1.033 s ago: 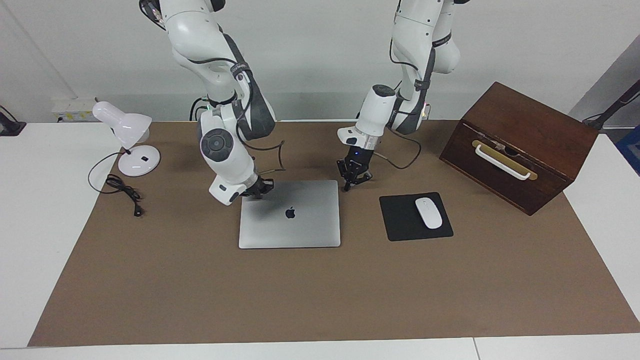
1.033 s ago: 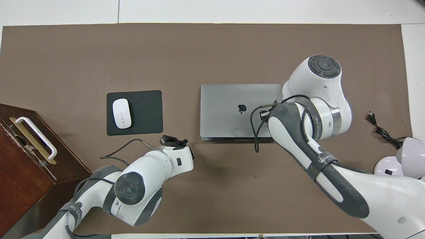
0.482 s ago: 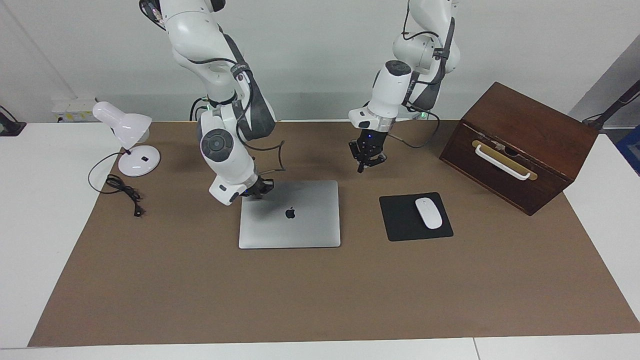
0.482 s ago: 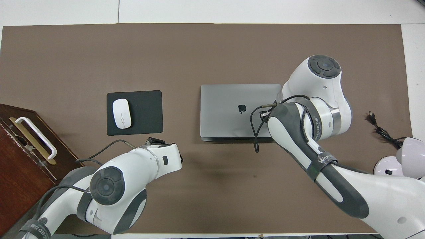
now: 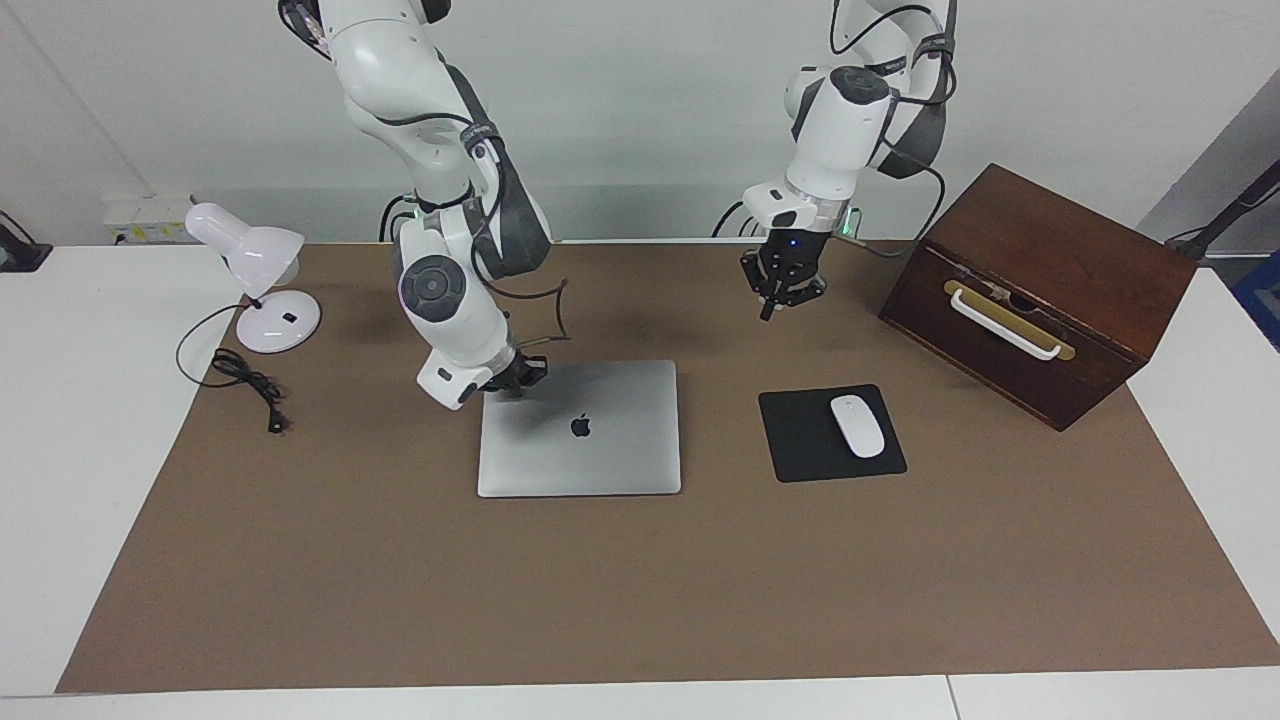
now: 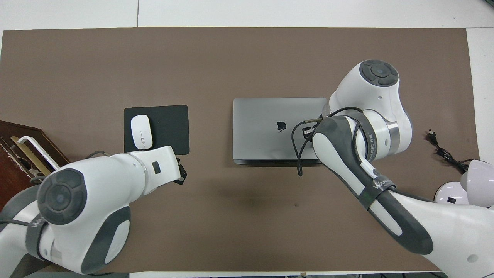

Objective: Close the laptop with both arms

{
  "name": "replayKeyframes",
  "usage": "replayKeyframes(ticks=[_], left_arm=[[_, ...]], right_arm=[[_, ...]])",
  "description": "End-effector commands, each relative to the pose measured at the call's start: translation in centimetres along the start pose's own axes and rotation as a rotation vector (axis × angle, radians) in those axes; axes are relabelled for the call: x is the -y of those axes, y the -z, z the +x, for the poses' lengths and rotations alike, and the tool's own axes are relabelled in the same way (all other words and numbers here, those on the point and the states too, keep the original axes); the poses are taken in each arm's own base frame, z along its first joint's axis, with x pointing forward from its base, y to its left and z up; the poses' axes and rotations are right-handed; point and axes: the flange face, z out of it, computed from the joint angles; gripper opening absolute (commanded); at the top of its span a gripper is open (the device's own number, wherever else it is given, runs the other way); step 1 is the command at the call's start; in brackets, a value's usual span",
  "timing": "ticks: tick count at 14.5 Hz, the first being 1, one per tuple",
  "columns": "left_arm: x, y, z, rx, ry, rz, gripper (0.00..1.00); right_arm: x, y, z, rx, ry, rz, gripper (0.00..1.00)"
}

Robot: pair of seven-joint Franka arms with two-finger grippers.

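facing view. we are seeing the thin silver-grey metal laptop (image 5: 579, 428) lying flat and closed on the brown table mat (image 5: 640, 590), dark logo up, about mid-table. the right gripper (image 5: 519, 381) is sitting low at the laptop's corner nearest the robots, toward the right arm's end; its fingertips are meeting and holding nothing, and we cannot tell whether they are touching the lid. the left gripper (image 5: 769, 312) is hanging in the air over bare mat, well apart from the laptop, fingers pinched together and empty. the black rectangular mouse pad (image 5: 800, 440) is lying beside the laptop toward the left arm's end, with the white oval mouse (image 5: 857, 426) on it. the dark brown wooden box with a white handle (image 5: 1040, 290) is standing at the left arm's end; the white desk lamp (image 5: 255, 280) and its black cord (image 5: 245, 378) are sitting at the right arm's end.

overhead view. we are looking down on the closed laptop (image 6: 270, 127); the right arm is covering its corner and hiding the right gripper. the left gripper (image 6: 180, 174) is mostly hidden under its white wrist, over the mat just nearer the robots than the mouse pad (image 6: 170, 123). the mouse (image 6: 141, 132) is resting on the pad.
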Motion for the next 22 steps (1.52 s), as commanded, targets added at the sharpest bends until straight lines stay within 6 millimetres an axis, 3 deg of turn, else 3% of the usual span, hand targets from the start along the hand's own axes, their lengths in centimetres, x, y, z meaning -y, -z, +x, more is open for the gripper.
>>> replayKeyframes(ticks=[1, 4, 7, 10, 13, 14, 15, 16, 17, 22], left_arm=[[1.9, 3.5, 1.1, 0.023, 0.029, -0.001, 0.00], [4.5, 6.0, 0.9, 0.039, 0.043, 0.008, 0.00], [6.8, 8.3, 0.8, 0.045, 0.049, 0.018, 0.00], [9.3, 11.3, 0.7, 0.050, 0.074, 0.026, 0.00], [11.4, 13.5, 0.2, 0.057, 0.087, 0.032, 0.00], [12.2, 14.2, -0.1, 0.064, 0.093, 0.032, 0.00], [12.8, 14.9, -0.3, 0.065, 0.099, 0.034, 0.00], [13.6, 15.4, -0.7, 0.073, 0.104, 0.034, 0.00], [14.5, 16.2, -1.1, 0.076, 0.107, 0.035, 0.00], [17.9, 18.1, -3.4, 0.086, 0.121, 0.043, 0.00]], right_arm=[[0.0, 4.1, 0.1, 0.009, -0.018, 0.018, 0.00], [-0.1, 5.8, -0.3, 0.010, -0.018, 0.009, 0.00], [-1.6, 10.0, -0.7, 0.009, -0.036, 0.015, 0.00], [-3.4, 15.0, -2.7, -0.070, -0.065, 0.020, 0.00], [-4.1, 18.0, -5.1, -0.099, -0.075, 0.004, 0.00], [-4.7, 19.0, -5.8, -0.109, -0.073, -0.023, 0.04], [-5.5, 19.9, -6.6, -0.115, -0.080, -0.034, 0.18], [-6.3, 20.8, -7.4, -0.121, -0.080, -0.036, 0.55], [-6.5, 21.5, -8.1, -0.126, -0.080, -0.041, 1.00], [-7.3, 23.7, -10.7, -0.136, -0.100, -0.092, 1.00]])
